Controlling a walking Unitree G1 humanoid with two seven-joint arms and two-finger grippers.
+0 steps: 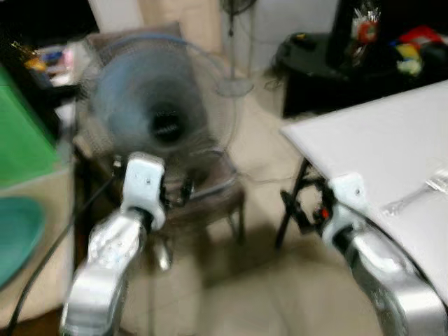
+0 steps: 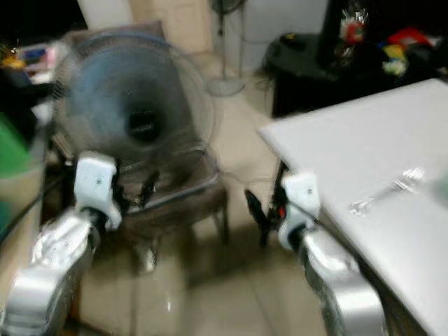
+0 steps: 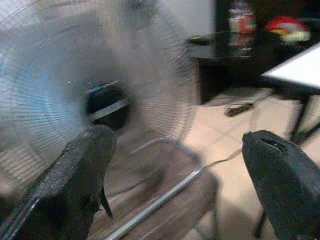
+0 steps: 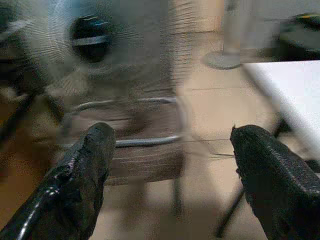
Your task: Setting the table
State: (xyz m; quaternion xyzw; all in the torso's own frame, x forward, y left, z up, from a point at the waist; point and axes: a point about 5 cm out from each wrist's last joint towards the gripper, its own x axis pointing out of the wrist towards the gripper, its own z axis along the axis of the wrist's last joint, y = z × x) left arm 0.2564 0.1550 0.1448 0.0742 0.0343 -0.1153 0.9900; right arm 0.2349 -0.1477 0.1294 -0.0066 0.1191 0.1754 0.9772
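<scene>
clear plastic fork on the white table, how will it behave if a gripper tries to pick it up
The clear plastic fork looks thin and light, so it would probably skid across the smooth white table when nudged. It lies flat, so the fingers may struggle to get under it. It could flex or snap if squeezed.

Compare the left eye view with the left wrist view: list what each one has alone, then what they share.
Left eye view alone: both silver arms, the left gripper and right gripper, a clear fork lying on the white table, and a green plate.

Left wrist view alone: the left gripper's fingers spread wide, holding nothing.

Shared: the fan on a chair, the table, tiled floor.
</scene>
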